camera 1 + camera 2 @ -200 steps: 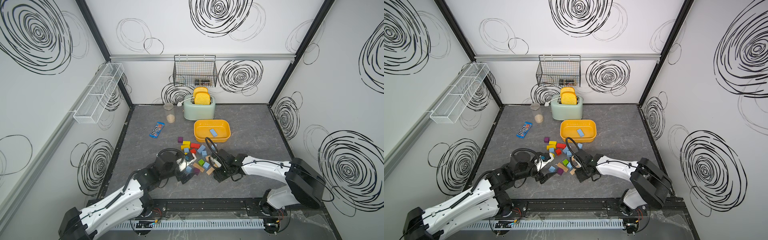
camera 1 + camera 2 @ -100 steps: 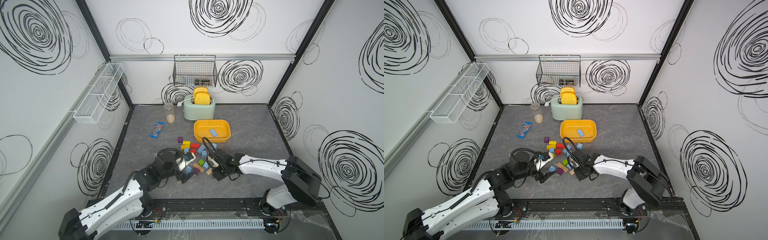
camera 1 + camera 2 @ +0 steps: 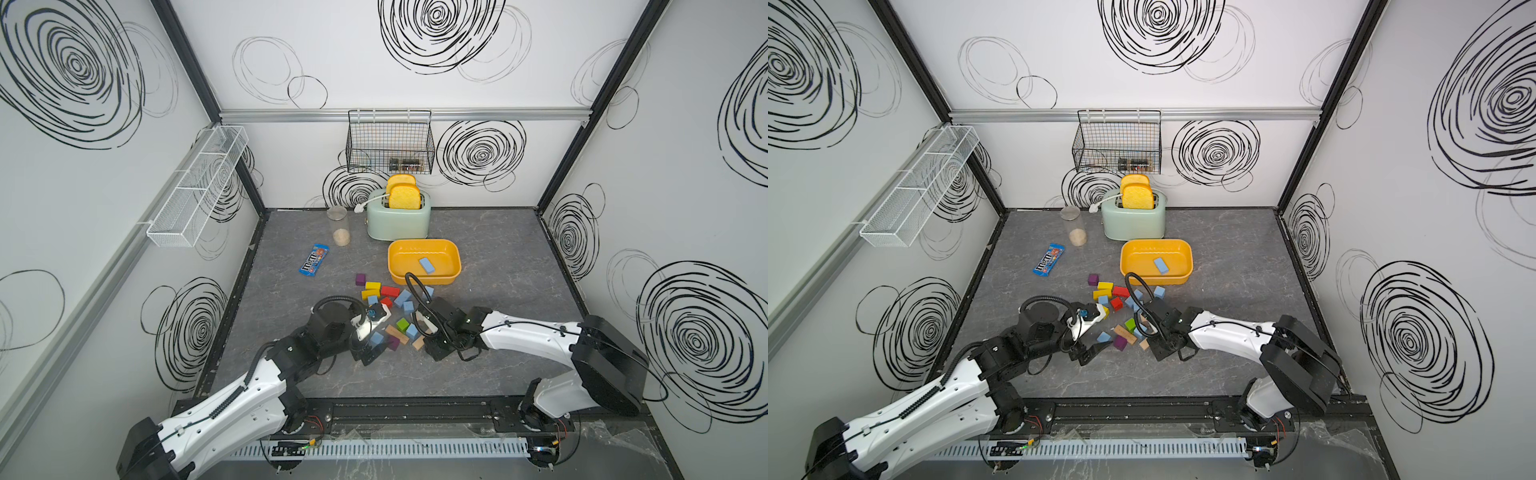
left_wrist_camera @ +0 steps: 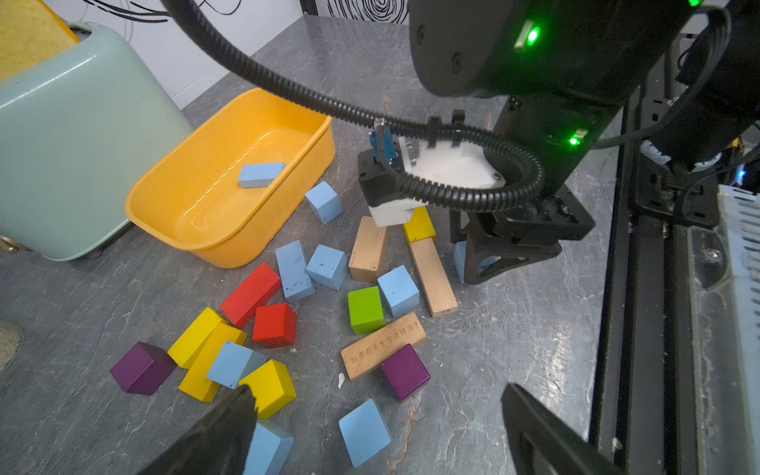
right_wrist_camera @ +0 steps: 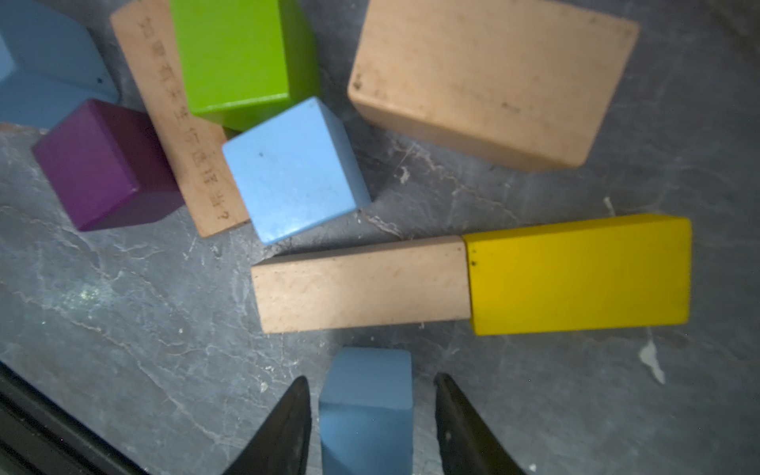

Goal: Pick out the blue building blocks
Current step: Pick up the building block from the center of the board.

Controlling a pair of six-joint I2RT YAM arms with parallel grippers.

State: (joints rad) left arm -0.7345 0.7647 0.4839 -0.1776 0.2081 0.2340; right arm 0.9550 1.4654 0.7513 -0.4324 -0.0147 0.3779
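Presently straddles one blue block [image 5: 366, 419] with the right claw [image 5: 370, 377], slim gaps either side: released, not clenched. Spreads the left claw [image 4: 376, 392] wide, a second blue block [image 4: 364, 432] lying between its fingers. Shows other blue blocks [image 3: 402, 297] scattered among mixed colours on the table [image 3: 519, 270] just before the yellow tub [image 3: 440, 281], one blue brick [image 3: 427, 266] inside it.

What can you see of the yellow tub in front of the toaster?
The yellow tub is a shallow rectangular bin with rounded corners, looking like glossy plastic. It sits upright on the grey tabletop, right before the mint toaster; whether they touch is unclear. One light-blue oblong block lies flat on its floor, nothing else inside. A light-blue cube stands close beside its near long wall.
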